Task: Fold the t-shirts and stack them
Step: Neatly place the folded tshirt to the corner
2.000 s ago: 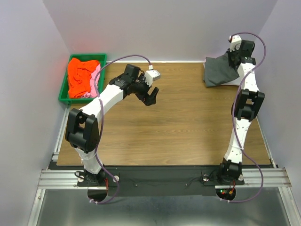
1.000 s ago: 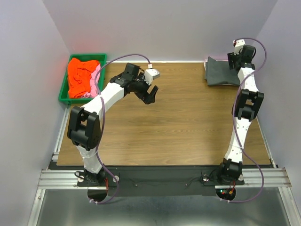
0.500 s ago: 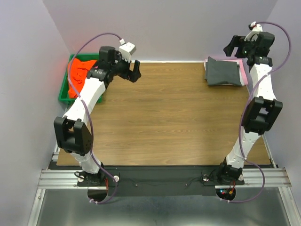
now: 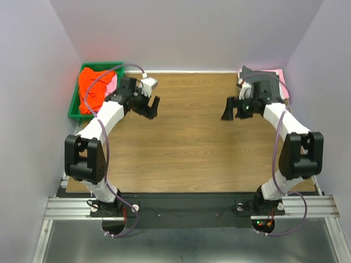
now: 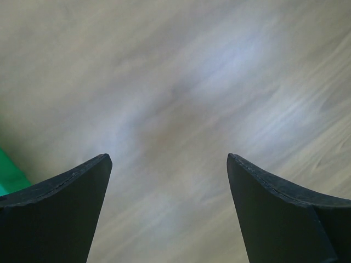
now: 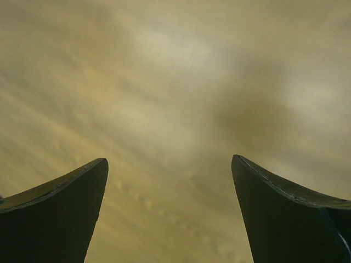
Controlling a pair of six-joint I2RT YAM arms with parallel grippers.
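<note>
A folded dark charcoal t-shirt (image 4: 256,72) lies at the table's back right corner on a light pink t-shirt (image 4: 278,73), and my right arm partly covers both. My right gripper (image 4: 231,108) hangs left of that pile over bare wood, open and empty. In the right wrist view its gripper (image 6: 170,164) shows only blurred wood between the spread fingers. An orange-red t-shirt (image 4: 90,87) and some pink cloth (image 4: 112,86) fill the green bin (image 4: 73,111). Just right of the bin, my left gripper (image 4: 153,107) is open with nothing in it. The left wrist view shows the same gripper (image 5: 167,164) over blurred wood.
The green bin stands off the table's back left corner, and a sliver of it (image 5: 7,176) shows at the left edge of the left wrist view. White walls close in the table at the back and on both sides. A purple cable loops over each arm.
The right gripper opened, left the grey t-shirt folded in the corner and swung left and down over the table. The left arm rose toward the bin, then dropped back beside it.
</note>
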